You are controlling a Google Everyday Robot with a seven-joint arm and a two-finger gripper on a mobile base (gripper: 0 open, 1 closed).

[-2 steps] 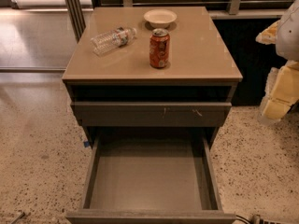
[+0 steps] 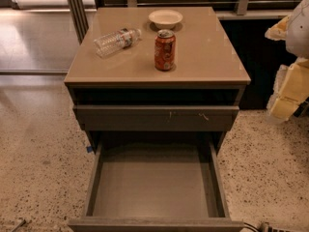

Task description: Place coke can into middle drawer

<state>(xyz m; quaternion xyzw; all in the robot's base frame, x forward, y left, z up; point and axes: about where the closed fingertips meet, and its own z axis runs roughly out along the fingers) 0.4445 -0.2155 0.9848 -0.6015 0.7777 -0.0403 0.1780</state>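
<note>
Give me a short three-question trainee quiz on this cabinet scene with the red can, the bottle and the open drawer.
1. True or false: the small red-orange soda can stands upright on the tan cabinet top.
2. The clear plastic water bottle is: A) upright, B) lying on its side, C) on the floor.
3. Where is the pale yellow-white gripper relative to the wide grey-brown open drawer?

Key: 1 true. 2 B. 3 At the right edge of view, outside the drawer.
</note>
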